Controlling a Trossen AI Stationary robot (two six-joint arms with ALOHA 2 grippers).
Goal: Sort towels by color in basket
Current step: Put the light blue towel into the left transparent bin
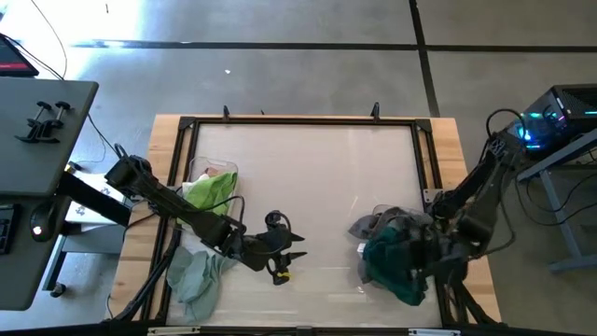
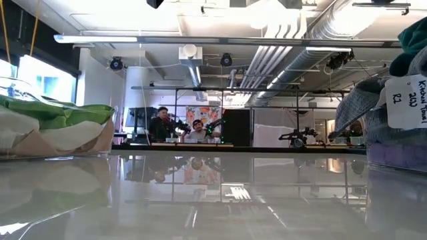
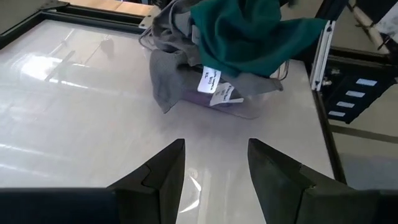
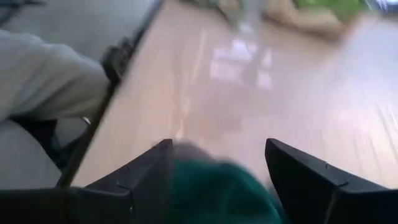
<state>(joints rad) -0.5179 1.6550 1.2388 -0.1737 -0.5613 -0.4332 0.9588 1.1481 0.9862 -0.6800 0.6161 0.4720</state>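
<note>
**Dark green towel sitting loose on the right-hand pile**

Risking, as a judgement only, a slide: dark green towel [image 1: 392, 264] draping over the heap in the clear basket [image 3: 249, 111] at the table's right side, hanging past the edge toward the front rail, so possibly slipping off or dragging the grey towel [image 3: 168, 81] out if snagged by a rising finger. Also risking a mixed pile, with grey and a strip of purple towel [image 3: 208, 99] lying under the green in the same place. Paper tags [image 3: 214, 87] dangling free and liable to catch.

Right gripper [image 4: 214, 171] hovering just above the dark green towel, fingers spread wide with cloth showing between them but not pinched, so judging it released rather than held. Right arm reaching in from the table's right edge, folded at the elbow, wrist pointing down over the heap.

Left gripper [image 1: 280, 252] hovering well above bare table near the front centre, well apart from both piles, fingers parted and holding nothing, aiming across toward the right-hand heap. Left arm stretching diagonally from the left edge.

Lime green towel [image 1: 210, 191] lying in the left basket; pale teal towel [image 1: 196, 275] lying beside it nearer the front.
</note>
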